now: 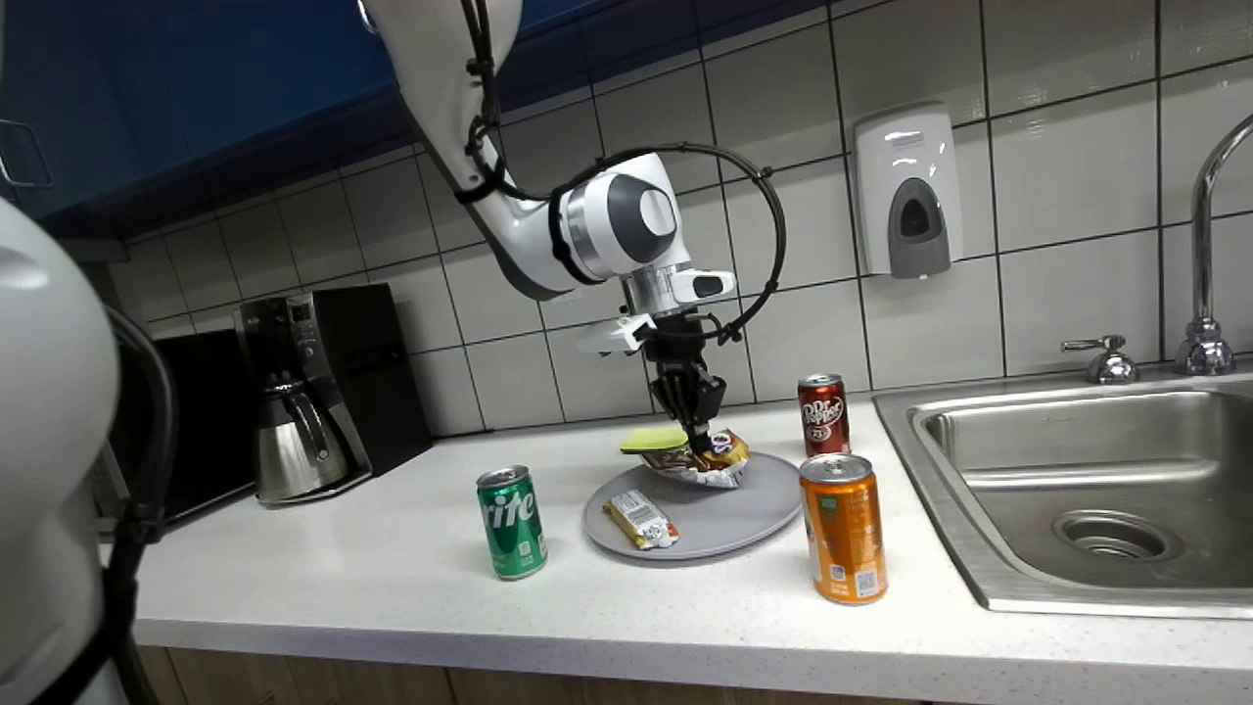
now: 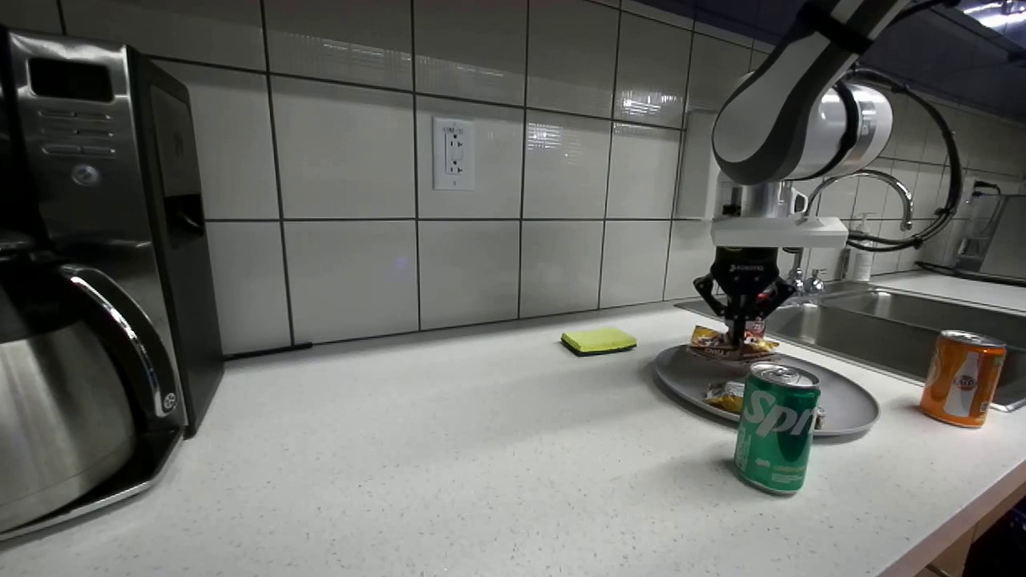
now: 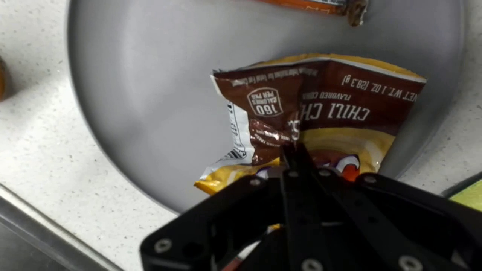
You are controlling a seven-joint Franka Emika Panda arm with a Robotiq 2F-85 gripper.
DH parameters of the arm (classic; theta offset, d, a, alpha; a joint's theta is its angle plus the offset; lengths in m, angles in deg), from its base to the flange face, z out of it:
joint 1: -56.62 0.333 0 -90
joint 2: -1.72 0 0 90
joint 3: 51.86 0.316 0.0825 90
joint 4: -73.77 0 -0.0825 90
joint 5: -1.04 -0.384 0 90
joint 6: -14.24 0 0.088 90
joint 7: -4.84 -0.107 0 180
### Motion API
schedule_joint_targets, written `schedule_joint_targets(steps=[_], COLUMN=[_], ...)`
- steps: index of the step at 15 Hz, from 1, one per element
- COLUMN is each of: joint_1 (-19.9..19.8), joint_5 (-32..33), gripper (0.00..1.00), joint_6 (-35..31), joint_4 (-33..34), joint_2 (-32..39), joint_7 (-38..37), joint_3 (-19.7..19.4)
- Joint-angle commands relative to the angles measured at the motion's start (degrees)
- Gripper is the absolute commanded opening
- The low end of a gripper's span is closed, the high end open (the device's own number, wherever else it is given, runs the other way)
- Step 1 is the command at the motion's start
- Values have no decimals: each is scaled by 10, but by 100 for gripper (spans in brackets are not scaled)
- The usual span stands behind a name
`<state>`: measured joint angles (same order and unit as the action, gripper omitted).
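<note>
A brown and yellow chip bag is over the grey plate, creased where my gripper pinches it. The bag also shows in both exterior views. My gripper points down, its fingers shut on the bag's middle, and it shows in both exterior views. I cannot tell whether the bag touches the plate. A small yellow-wrapped bar lies on the plate beside the bag, and its edge shows in the wrist view. A yellow-green sponge lies on the counter behind the plate.
A green Sprite can, an orange can and a Dr Pepper can stand upright around the plate. A steel sink with a faucet is beside them. A coffee maker stands opposite. A tiled wall with a soap dispenser is behind.
</note>
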<state>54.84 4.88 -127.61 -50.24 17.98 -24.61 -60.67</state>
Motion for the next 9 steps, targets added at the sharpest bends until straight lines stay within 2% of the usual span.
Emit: schedule_joint_targets(steps=[1,9], joint_1=[24,63], joint_5=[20,61], gripper=[0,0], joint_6=[-2,11], joint_4=[-17,2], joint_2=[-37,-44], joint_7=[-35,-65], joint_3=[-8,12])
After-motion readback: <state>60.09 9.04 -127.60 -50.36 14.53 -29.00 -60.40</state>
